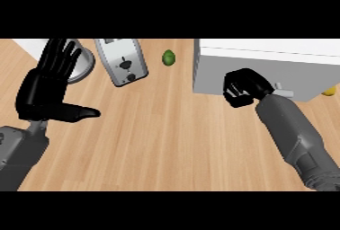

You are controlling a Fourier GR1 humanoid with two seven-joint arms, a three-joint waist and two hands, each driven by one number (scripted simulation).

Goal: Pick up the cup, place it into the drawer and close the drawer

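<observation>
The pale wooden counter (166, 143) filled the view. At two o'clock stood the white-topped grey drawer unit (266, 67), its front face looking pushed in, though the steep angle left that uncertain. The grey right forearm (295, 134) ran up from five o'clock, and the right hand (244, 87) was clenched against the drawer front, fingers curled with nothing visibly in them; a small pale handle-like piece (284, 91) showed just beside its wrist. At nine o'clock the left hand (48, 85) rested released, fingers straight up, thumb out. At eleven o'clock lay a silver toaster (121, 60), beside it a grey round object (81, 67) half hidden behind the left fingers. A small green fruit (169, 57) sat at twelve, a yellow thing (329, 92) at three.

The cup was nowhere visible; presumably it lay inside the drawer. To finish well, the right hand should push squarely along the drawer's travel until the front sits flush.

No writing or brand could be read.
</observation>
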